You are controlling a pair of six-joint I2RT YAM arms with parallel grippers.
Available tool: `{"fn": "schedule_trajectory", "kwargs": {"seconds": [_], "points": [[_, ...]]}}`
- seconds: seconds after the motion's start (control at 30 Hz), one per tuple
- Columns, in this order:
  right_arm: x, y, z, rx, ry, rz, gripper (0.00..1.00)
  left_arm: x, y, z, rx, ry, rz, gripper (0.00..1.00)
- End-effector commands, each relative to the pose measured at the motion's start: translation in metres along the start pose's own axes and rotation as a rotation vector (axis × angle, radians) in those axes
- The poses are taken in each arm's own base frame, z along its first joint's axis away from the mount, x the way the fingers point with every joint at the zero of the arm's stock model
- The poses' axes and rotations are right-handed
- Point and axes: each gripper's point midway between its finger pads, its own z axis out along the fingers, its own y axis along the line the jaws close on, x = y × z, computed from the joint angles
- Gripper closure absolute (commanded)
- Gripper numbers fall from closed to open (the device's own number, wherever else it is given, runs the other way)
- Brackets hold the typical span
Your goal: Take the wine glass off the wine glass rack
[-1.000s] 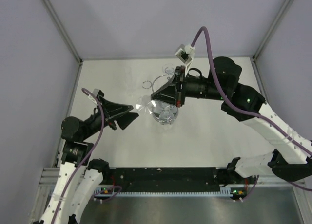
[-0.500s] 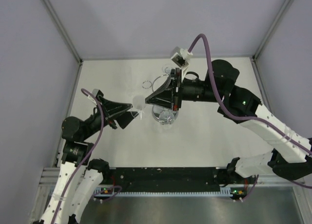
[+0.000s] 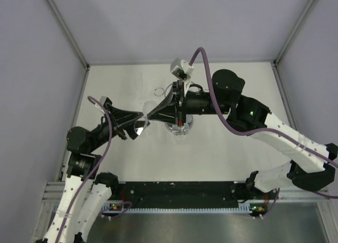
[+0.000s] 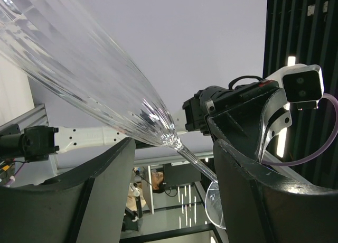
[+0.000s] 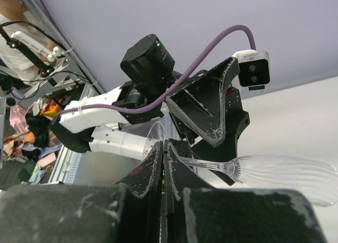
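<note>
Left arm: the left gripper (image 4: 174,143) is released, its jaws spread wide. The wine glass (image 4: 105,84) runs through the gap. Its ribbed bowl sits close to the left wrist camera, and its thin stem passes between the two black fingers (image 4: 79,201) toward the far side. No contact between these fingers and the glass is seen in the left wrist view.

Wine glass: it lies roughly level in the air above the white counter (image 3: 222,158), between the two arms. The bowl is toward the back of the counter, and the stem and round foot are toward the front. From the top camera the clear glass is hard to pick out against the counter, so its exact outline there is uncertain.

Right arm: the right gripper (image 5: 163,145) is clenched, its fingertips drawn almost together. The right wrist view shows the stem meeting those fingertips just beside the foot, so this gripper is grasping the glass by the stem.

Wine glass rack (image 3: 179,129): it stands on the counter to the right of the glass. Its mirrored round base is partly covered by the right arm. The glass appears to be apart from the rack, near the left side of the base.
</note>
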Motion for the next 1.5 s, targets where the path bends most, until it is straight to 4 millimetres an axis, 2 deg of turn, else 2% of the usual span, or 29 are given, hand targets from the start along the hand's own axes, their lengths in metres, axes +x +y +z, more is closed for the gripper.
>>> {"fn": "schedule_trajectory", "kwargs": {"seconds": [0.0,0.5,0.83,1.03,1.4,1.43,1.47], "points": [[-0.006,0.006,0.011,-0.035,-0.037,-0.041,1.00,0.004,-0.015,0.000,0.055,0.009,0.039,0.33],[0.018,-0.003,0.025,-0.029,0.006,-0.021,1.00,0.004,-0.017,0.000,0.074,0.013,0.055,0.34],[0.026,-0.007,0.027,-0.020,0.019,-0.013,1.00,0.005,-0.016,-0.001,0.081,0.016,0.064,0.55],[0.031,-0.011,0.027,-0.003,0.030,-0.011,1.00,0.005,-0.016,-0.001,0.087,0.018,0.069,0.73],[0.043,-0.017,0.016,0.040,0.053,-0.016,1.00,0.004,-0.015,0.000,0.086,0.017,0.084,0.86],[0.043,-0.017,0.012,0.045,0.053,-0.018,0.95,0.004,-0.014,0.000,0.083,0.020,0.085,0.88],[0.043,-0.016,0.008,0.052,0.051,-0.017,0.86,0.004,-0.015,0.000,0.084,0.021,0.089,0.89]]}}
